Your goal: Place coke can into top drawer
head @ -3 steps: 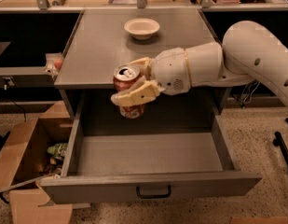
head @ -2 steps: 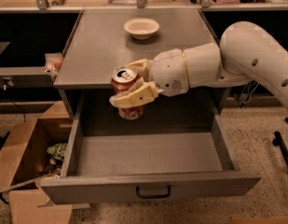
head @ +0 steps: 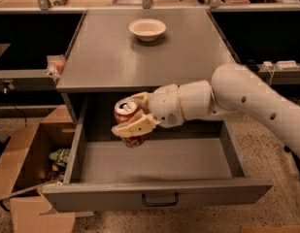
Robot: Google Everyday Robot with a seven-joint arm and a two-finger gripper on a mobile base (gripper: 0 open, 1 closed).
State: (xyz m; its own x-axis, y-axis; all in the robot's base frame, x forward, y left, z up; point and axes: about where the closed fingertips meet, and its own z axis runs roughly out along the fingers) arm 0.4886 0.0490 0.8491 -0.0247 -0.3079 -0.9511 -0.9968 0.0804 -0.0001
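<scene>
Gripper [head: 132, 116] is clamped on the coke can [head: 125, 113], one cream finger [head: 136, 125] running across the can's front and the other tucked in behind its top. We're holding the can tilted, silver top leaning toward the camera's left. It hangs in the air over the back-left part of the top drawer [head: 159, 188], just below the front edge of the cabinet top [head: 140, 62] and clear of the drawer floor.

The white arm [head: 246, 98] comes in from the right side of the view, crossing above the drawer's right half.

Quick count: one can, one drawer pulled all the way out, and one small dark handle [head: 160, 199] at the middle of its front panel. One white bowl [head: 147, 29] sits near the back of the cabinet top, well apart from the can. One brown cardboard box [head: 21, 161] stands open on the floor just left of the drawer, with some stuff inside we can't make out.

Compared with a second ago, we've dropped the can lower and a touch to the left. Back then it overlapped the cabinet's front edge, and now it sits under that edge, against the dark opening. Bowl, drawer and box haven't budged.
</scene>
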